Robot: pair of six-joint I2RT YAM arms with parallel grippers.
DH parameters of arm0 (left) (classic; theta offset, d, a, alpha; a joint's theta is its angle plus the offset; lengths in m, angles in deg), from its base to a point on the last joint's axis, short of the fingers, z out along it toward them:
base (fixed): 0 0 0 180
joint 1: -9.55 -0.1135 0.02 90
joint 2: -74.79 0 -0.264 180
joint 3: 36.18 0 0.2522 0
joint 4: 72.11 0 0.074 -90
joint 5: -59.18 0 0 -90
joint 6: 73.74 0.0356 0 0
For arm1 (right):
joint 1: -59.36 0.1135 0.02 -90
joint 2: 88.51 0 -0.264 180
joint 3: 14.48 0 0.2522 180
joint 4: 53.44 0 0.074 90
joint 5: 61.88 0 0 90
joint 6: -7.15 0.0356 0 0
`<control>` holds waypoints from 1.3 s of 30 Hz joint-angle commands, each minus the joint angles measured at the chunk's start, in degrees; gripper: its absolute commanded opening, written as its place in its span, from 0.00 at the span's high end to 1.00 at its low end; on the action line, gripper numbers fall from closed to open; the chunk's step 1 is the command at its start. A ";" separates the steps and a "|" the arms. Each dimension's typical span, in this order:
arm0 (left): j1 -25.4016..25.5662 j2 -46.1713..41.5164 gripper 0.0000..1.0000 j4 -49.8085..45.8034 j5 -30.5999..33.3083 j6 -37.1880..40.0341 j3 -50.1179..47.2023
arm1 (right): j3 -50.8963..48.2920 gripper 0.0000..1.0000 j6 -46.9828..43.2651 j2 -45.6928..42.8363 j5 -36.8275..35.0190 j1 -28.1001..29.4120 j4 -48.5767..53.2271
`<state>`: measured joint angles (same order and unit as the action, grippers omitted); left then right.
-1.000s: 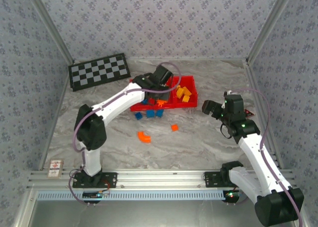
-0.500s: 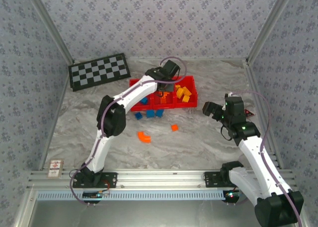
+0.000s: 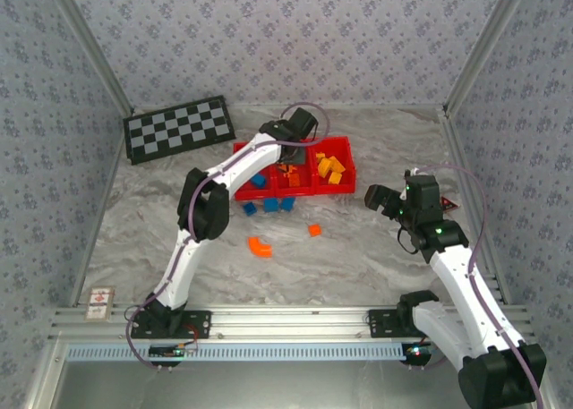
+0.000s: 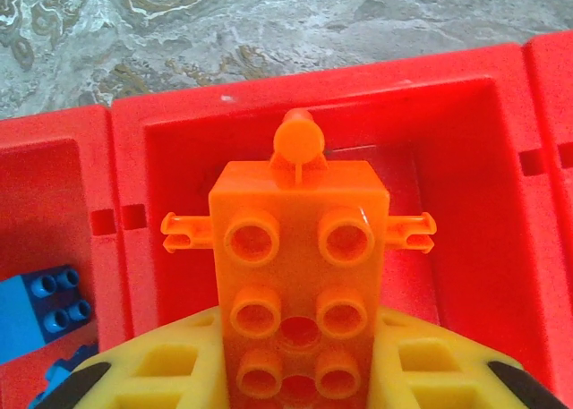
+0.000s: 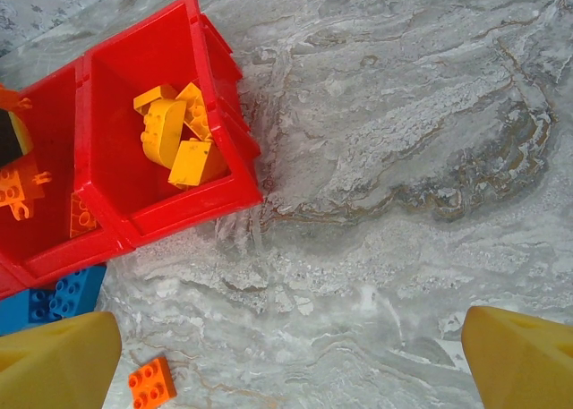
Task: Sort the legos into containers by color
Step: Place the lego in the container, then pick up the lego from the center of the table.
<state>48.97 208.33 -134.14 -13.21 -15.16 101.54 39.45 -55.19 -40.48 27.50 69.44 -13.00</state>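
Observation:
My left gripper [image 3: 292, 158] hangs over the middle one of the three joined red containers [image 3: 343, 146]. It is shut [image 4: 302, 355] on an orange six-stud lego [image 4: 300, 248] with side pegs, above that bin, where another orange lego lies. Blue legos [image 4: 45, 302] lie in the left bin, yellow ones [image 5: 175, 136] in the right bin. On the table lie three blue legos [image 3: 269, 205], a small orange one [image 3: 314, 230] and a curved orange one [image 3: 260, 246]. My right gripper [image 3: 380, 197] stands open [image 5: 291, 373] over bare marble to the right of the bins.
A black-and-white checkered board [image 3: 179, 128] leans at the back left. The small orange lego [image 5: 152, 384] lies by my right gripper's left finger [image 5: 54, 364]. A small card [image 3: 100, 302] lies at the front left. Patterned walls enclose the table.
My left arm has moved lower over the middle bin, carrying the orange lego. The right arm has not moved.

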 commanded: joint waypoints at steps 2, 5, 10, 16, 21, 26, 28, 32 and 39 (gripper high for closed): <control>-0.08 0.64 0.63 -0.18 -1.15 -0.31 1.37 | -0.35 0.00 0.39 -0.33 -0.17 -0.41 0.14; -0.01 0.16 0.57 0.58 -2.06 -0.22 1.15 | -0.22 0.00 0.51 -0.55 -0.17 -0.39 0.33; 0.04 -2.02 0.45 1.94 -2.79 0.33 -0.19 | 0.08 0.00 0.55 -0.96 -0.36 -0.35 1.11; 1.17 -8.64 0.29 5.30 -3.83 5.59 -6.05 | 0.04 0.00 0.47 -1.30 -0.12 -0.40 1.93; 1.36 -20.11 0.09 15.40 -7.75 5.92 -21.81 | -0.04 0.00 0.38 -1.19 0.61 -0.46 2.50; 1.84 -28.72 0.00 20.16 -11.45 5.67 -34.57 | -0.50 0.00 0.27 -0.39 0.89 -0.58 2.78; 2.72 -31.14 0.00 20.24 -10.90 6.57 -38.26 | -0.66 0.00 0.17 0.05 0.86 -0.68 2.73; 4.42 -34.48 0.00 18.64 -9.48 7.34 -43.97 | -1.30 0.00 0.20 0.21 1.43 -0.64 1.48; 6.28 -37.97 0.03 17.60 -4.28 5.92 -53.36 | -2.02 0.00 1.08 0.31 3.42 -0.56 0.31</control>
<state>55.39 173.36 -115.71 -20.91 -8.85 50.11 37.74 -55.13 -40.26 29.53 69.12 -11.77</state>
